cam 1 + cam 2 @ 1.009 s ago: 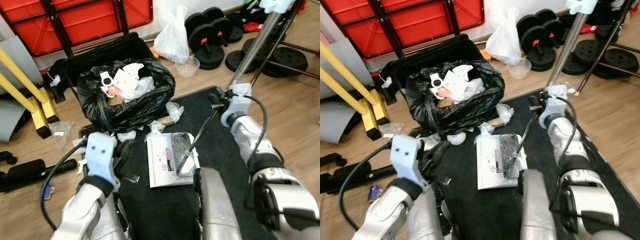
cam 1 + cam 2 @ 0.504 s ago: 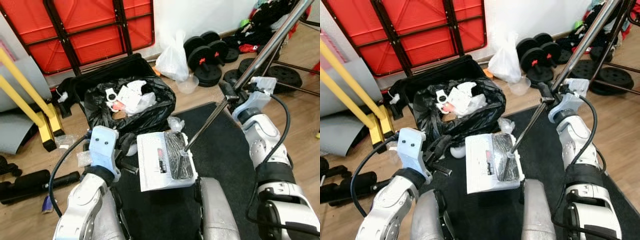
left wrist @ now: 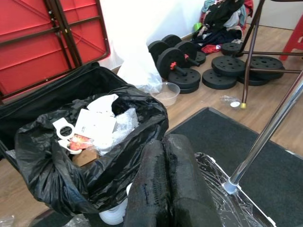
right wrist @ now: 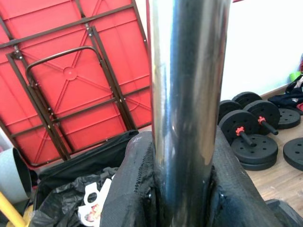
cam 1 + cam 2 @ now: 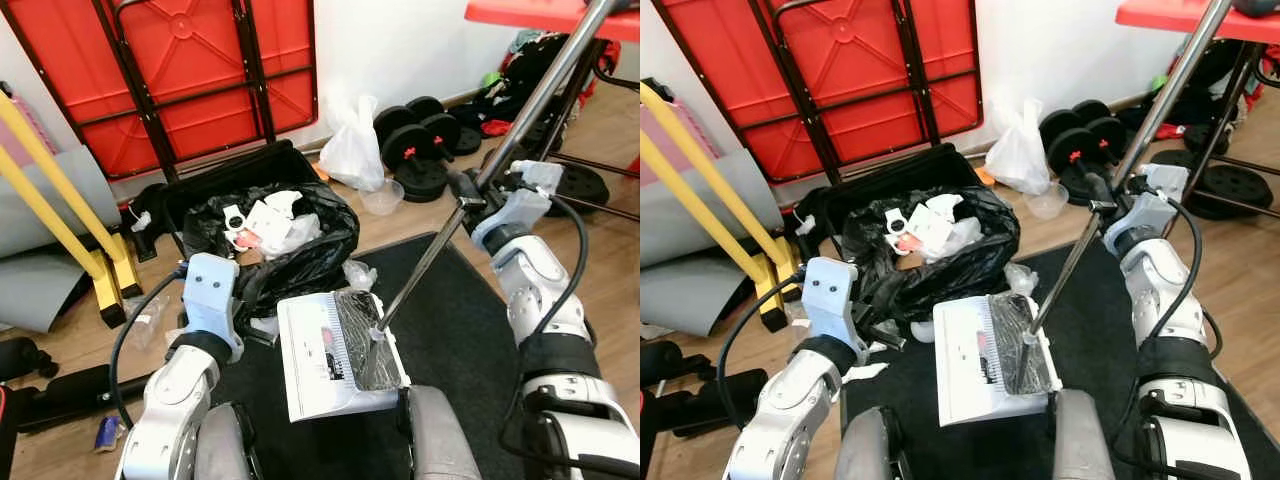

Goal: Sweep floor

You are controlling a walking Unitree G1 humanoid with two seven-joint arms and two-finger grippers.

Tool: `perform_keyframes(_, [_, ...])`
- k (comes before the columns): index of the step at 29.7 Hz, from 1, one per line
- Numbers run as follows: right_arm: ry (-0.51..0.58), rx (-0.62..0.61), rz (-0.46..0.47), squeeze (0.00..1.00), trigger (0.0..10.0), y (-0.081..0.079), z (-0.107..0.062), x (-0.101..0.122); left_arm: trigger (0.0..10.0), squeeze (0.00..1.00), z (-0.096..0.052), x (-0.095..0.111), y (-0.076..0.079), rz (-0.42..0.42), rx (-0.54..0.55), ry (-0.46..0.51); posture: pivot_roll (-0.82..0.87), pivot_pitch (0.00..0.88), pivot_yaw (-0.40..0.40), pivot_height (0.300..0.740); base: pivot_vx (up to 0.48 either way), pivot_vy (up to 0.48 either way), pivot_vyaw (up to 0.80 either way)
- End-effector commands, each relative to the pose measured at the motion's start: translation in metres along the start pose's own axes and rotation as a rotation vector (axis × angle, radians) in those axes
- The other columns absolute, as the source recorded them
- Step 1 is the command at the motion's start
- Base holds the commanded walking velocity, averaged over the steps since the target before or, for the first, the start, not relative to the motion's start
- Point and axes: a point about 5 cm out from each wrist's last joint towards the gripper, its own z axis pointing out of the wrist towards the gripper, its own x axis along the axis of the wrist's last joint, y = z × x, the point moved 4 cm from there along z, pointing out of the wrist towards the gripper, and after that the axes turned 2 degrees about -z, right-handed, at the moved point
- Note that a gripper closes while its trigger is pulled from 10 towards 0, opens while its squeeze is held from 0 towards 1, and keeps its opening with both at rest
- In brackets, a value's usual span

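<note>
No legible text or labels anywhere.

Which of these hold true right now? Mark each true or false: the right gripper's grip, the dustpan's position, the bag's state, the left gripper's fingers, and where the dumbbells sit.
1. The right gripper is clamped on the metal pole. True.
2. The white dustpan lies on the bare wooden floor. False: it is over the dark mat.
3. The black trash bag holds white rubbish. True.
4. The left gripper has its fingers spread wide. False: they are pressed together.
5. The dumbbells sit near the white wall. True.
</note>
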Motion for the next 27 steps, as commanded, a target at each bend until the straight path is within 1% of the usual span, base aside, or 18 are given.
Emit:
perform_keyframes(1, [0.094,0.013,0.023,0.00,10.0,-0.0054,0.0066,0.0257,10.0,0.00,0.0011,-0.0069,-0.0109,0.001,0.076,-0.025,-0.14,0.000,0.012,0.570,0.000,0.000,0.00])
perform_keyframes(3, [0.095,0.011,0.023,0.00,10.0,-0.0052,0.0068,0.0261,10.0,0.00,0.0019,-0.0079,-0.0114,0.002,0.078,-0.030,-0.14,0.000,0.012,0.575,0.000,0.000,0.00])
perform_keyframes(6, [0.098,0.012,0.023,0.00,10.0,-0.0056,0.0071,0.0267,10.0,0.00,0.0029,-0.0094,-0.0112,0.009,0.080,-0.033,-0.14,0.000,0.014,0.585,-0.326,0.000,0.00])
perform_keyframes(12, [0.102,0.011,0.025,0.00,10.0,-0.0068,0.0075,0.0276,10.0,0.00,0.0054,-0.0067,-0.0111,0.017,0.076,-0.008,-0.14,0.000,0.017,0.605,0.000,0.000,0.00])
perform_keyframes(27, [0.100,0.012,0.025,0.00,10.0,-0.0077,0.0081,0.0272,10.0,0.00,0.0070,-0.0060,-0.0115,0.008,0.079,0.001,-0.14,0.000,0.011,0.645,0.000,0.000,0.00])
